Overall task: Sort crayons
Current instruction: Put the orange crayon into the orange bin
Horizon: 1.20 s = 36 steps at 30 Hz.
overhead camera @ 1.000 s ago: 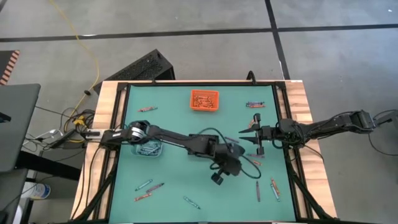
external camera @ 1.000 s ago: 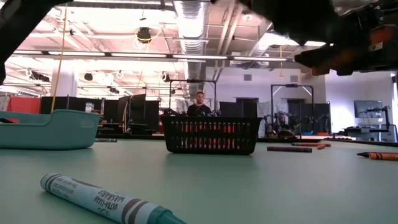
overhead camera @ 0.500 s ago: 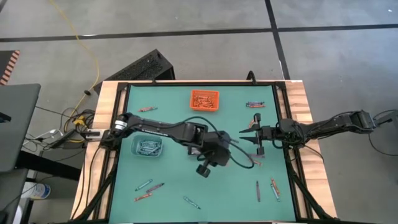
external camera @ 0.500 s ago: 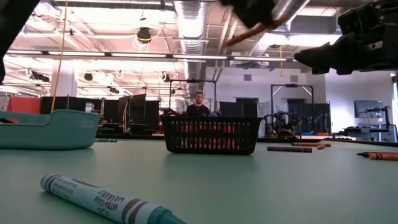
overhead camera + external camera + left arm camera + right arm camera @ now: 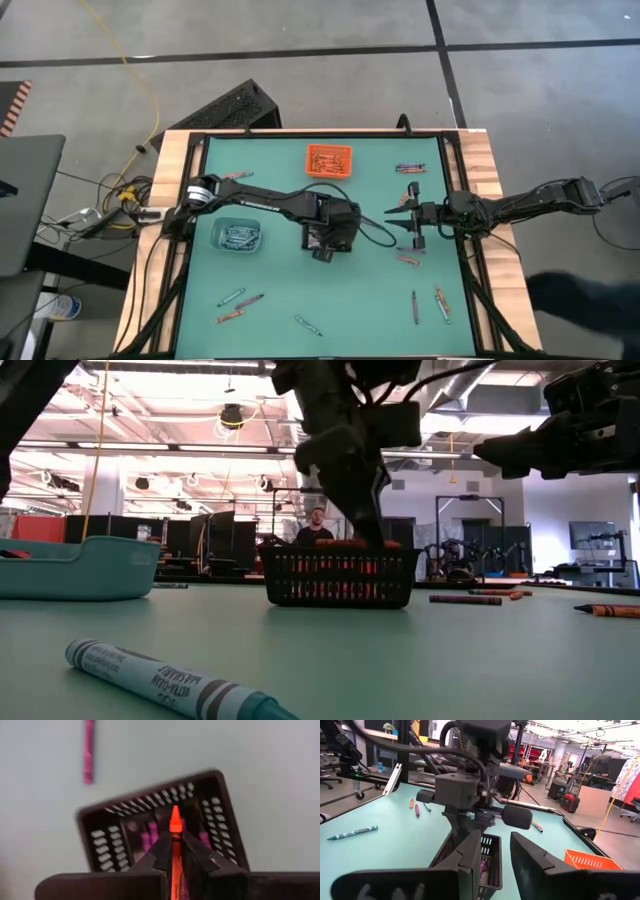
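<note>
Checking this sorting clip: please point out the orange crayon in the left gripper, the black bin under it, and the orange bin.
orange crayon [image 5: 175,827], left wrist view, on its upper shaft above the fingers.
black bin [image 5: 102,814], left wrist view, on its far rim.
orange bin [image 5: 311,151], high view, on its left rim.

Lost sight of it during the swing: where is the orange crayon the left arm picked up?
The orange crayon is pinched in the left gripper, hanging over the black bin mid-table in the left wrist view, with purple crayons lying inside.
</note>
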### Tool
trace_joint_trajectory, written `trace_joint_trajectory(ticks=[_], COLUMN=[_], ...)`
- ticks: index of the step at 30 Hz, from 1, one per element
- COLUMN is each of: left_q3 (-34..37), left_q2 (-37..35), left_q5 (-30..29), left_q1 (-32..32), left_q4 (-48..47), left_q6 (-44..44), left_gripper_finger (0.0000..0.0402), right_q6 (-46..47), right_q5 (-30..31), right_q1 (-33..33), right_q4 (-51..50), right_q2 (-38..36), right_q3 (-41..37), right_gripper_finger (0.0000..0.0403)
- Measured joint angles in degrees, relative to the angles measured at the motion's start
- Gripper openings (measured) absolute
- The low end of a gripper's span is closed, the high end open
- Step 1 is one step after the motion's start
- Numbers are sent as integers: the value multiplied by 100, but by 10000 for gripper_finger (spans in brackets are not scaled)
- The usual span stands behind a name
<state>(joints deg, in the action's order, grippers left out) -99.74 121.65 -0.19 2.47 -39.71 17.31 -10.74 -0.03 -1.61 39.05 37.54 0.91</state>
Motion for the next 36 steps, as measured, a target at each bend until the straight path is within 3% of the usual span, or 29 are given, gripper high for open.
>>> trace_joint_trajectory(ticks=[12,23,27,32,36], left_q3=[146,128,128,267,1205], left_q2=[-9,-152,-438,-986,-1760], left_q5=[-230,-373,-538,-1100,-1245], left_q1=[-111,-137,-139,-137,-164], left_q4=[98,-273,-663,-1090,-722], left_q6=[-497,-470,-539,-820,-991], left_gripper_finger=[18,117,140,141,134], right_q6=[-20,1,241,541,916], right_q5=[2,2,4,7,13], right_q1=[2,2,2,2,50], right_q4=[-19,-123,-255,-330,-376], right_q2=[0,0,0,0,0], right_q3=[0,0,4,4,146], right_gripper_finger=[107,107,107,107,107])
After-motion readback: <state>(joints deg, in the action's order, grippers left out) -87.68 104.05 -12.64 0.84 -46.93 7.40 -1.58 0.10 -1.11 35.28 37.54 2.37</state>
